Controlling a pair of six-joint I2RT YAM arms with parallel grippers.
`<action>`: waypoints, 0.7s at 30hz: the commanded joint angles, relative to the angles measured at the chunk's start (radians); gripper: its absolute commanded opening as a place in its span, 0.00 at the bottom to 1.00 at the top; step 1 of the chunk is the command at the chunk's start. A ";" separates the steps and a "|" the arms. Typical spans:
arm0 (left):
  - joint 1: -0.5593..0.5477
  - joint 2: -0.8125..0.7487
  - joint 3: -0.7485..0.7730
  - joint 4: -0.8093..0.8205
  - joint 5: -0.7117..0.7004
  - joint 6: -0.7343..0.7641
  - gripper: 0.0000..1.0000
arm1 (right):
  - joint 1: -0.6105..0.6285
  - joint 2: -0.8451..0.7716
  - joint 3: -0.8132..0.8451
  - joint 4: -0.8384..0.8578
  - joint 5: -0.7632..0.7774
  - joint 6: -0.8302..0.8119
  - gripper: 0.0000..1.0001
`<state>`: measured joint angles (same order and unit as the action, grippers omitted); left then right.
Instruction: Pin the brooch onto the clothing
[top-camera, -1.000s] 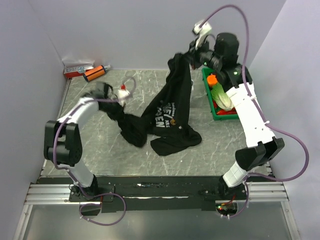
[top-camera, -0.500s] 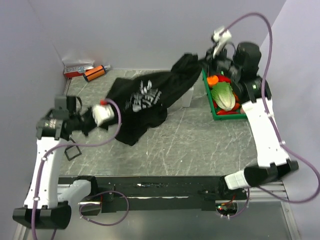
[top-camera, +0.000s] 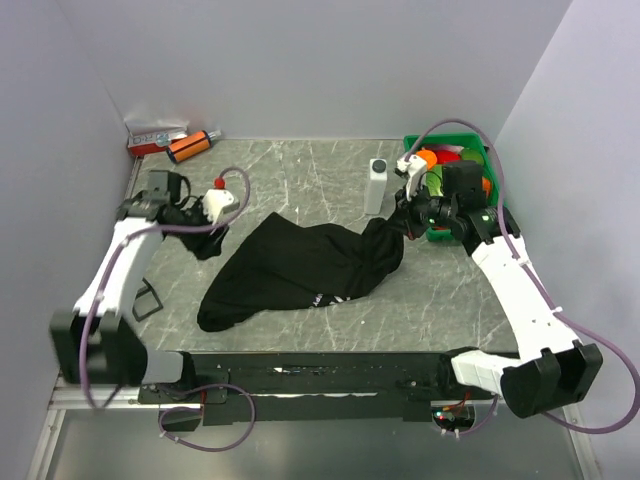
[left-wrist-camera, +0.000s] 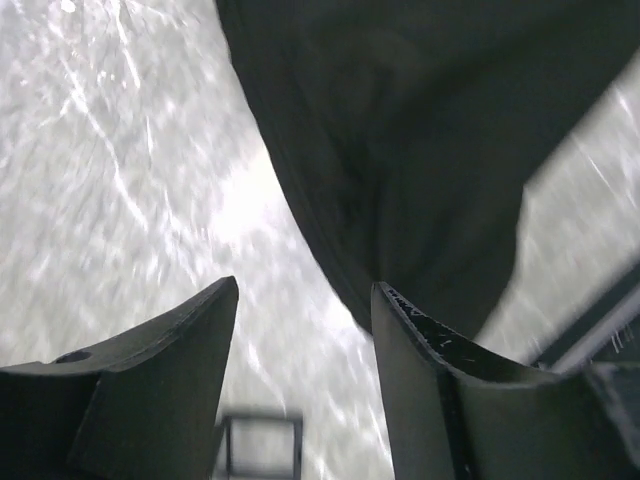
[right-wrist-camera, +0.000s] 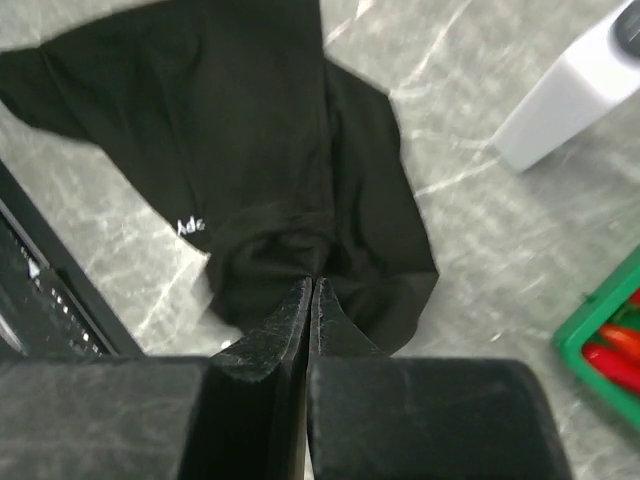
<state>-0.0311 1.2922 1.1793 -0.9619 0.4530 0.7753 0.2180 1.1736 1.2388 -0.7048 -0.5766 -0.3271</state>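
Note:
The clothing (top-camera: 300, 270), a black T-shirt, lies crumpled across the middle of the table, with a bit of white lettering showing near its front edge (right-wrist-camera: 190, 226). My right gripper (top-camera: 397, 225) is shut on its right end, and the fabric bunches at the closed tips (right-wrist-camera: 312, 282). My left gripper (top-camera: 203, 240) stands open just left of the shirt. Bare table and a small black square frame show between its fingers (left-wrist-camera: 305, 300), and the shirt's edge (left-wrist-camera: 420, 150) lies ahead of them. The small black square frame (top-camera: 145, 300) lies at the near left (left-wrist-camera: 260, 445). I cannot tell whether it is the brooch.
A white bottle (top-camera: 377, 185) stands behind the shirt's right end. A green tray (top-camera: 437, 234) of vegetables sits at the far right, close to my right wrist. An orange tube (top-camera: 190, 146) and a red box (top-camera: 155, 138) lie in the back left corner. Walls close three sides.
The shirt was held up and stretched between both grippers and now lies on the table. My left gripper opened and let it go. My right gripper came down, still holding its end.

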 joint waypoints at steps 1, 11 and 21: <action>-0.021 0.165 0.031 0.258 0.073 -0.183 0.58 | 0.000 -0.011 0.036 0.048 -0.017 -0.012 0.00; -0.125 0.597 0.207 0.703 -0.004 -0.556 0.51 | -0.002 0.037 0.073 0.048 -0.017 -0.004 0.00; -0.205 0.828 0.467 0.669 -0.030 -0.562 0.42 | 0.000 0.038 0.064 0.042 0.015 -0.007 0.00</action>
<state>-0.1787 2.0857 1.5711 -0.2832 0.4282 0.2138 0.2180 1.2182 1.2625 -0.6880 -0.5816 -0.3305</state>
